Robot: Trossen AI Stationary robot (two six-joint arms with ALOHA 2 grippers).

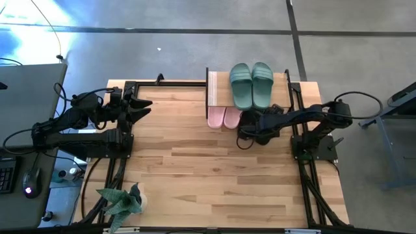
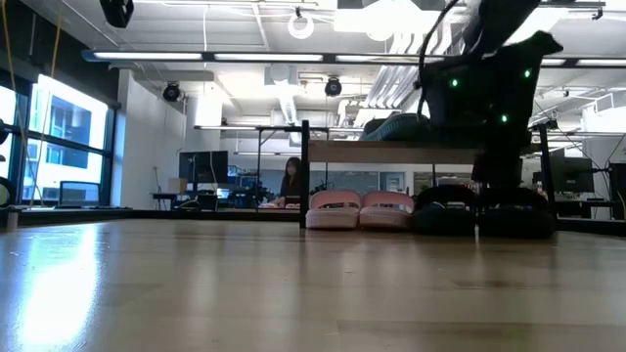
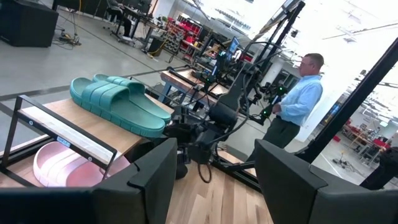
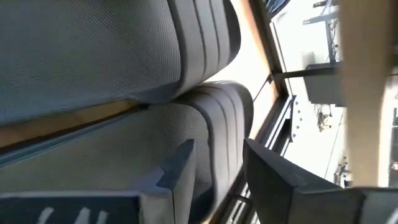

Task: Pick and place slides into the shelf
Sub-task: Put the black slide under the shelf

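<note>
The shelf [image 1: 218,88] stands at the table's far edge. Two sage green slides [image 1: 251,84] lie side by side on its top board. Under that board the pink pair [image 2: 357,209] and the black pair [image 2: 479,210] rest on their soles in one row. My right gripper [image 1: 249,127] reaches in from the right at the black slides [image 4: 205,118] and is open, with a ribbed black strap between and behind its fingers. My left gripper [image 3: 214,186] is open and waits at the table's left side [image 1: 142,107], well clear of the shelf. My right gripper moves low and tilted down at the black slides below the top board, coming from the table's right side. A ribbed strap [image 4: 214,134] runs down between the two spread fingers [image 4: 180,168]. Whether either finger touches it, I cannot tell.
A small potted plant [image 1: 121,201] stands at the table's near left corner. Black frame rails [image 1: 302,162] run along both sides of the table. People show in the room beyond, one in a light blue shirt [image 3: 298,99]. Bare wood stretches between the arms [image 1: 208,175].
</note>
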